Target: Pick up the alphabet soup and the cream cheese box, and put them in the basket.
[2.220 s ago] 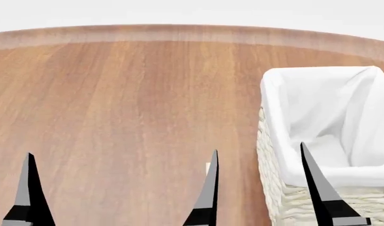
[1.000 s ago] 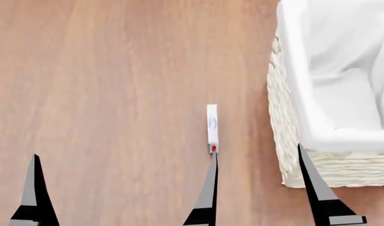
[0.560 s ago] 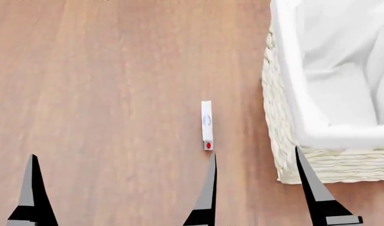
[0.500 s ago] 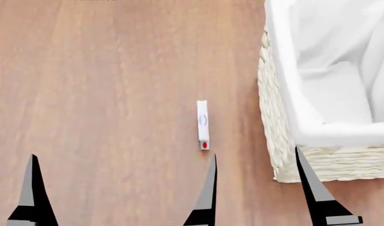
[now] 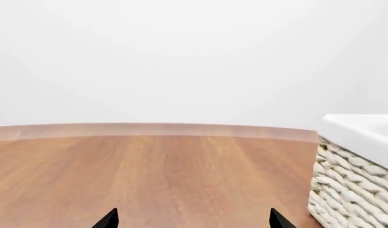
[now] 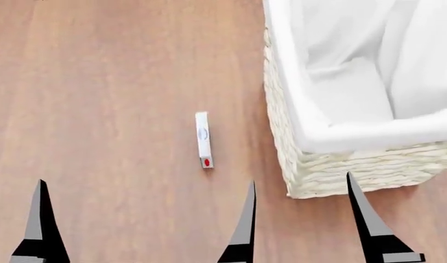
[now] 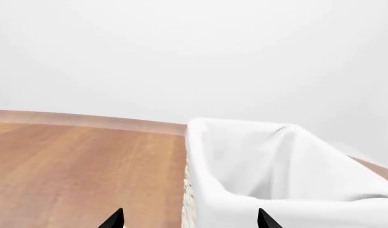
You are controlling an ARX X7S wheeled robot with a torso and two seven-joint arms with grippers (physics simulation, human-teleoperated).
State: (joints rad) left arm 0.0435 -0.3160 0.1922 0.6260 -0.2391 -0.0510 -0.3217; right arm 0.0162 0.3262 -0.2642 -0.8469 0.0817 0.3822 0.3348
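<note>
The cream cheese box [image 6: 203, 139], a thin white carton seen edge-on with a red spot at its near end, lies on the wooden table [image 6: 99, 109] just left of the basket [image 6: 333, 170]. The basket is cream wicker with a white cloth lining. My right gripper [image 6: 300, 179] is open and empty, its tips straddling the basket's near left corner, with the box ahead of its left fingertip. In the right wrist view the basket [image 7: 210, 190] fills the space ahead. My left gripper [image 5: 190, 221] is open over bare wood, the basket [image 5: 353, 190] to its right. The alphabet soup is out of view.
Only one finger [image 6: 39, 219] of the left gripper shows in the head view, at the lower left. The table's far edge [image 5: 150, 129] meets a plain white background. Bare wood stretches left of the box.
The head view has shifted: the box and basket have slid left in the picture, and earlier it tilted down from the table's far edge. The fingertips hold the same places in frame.
</note>
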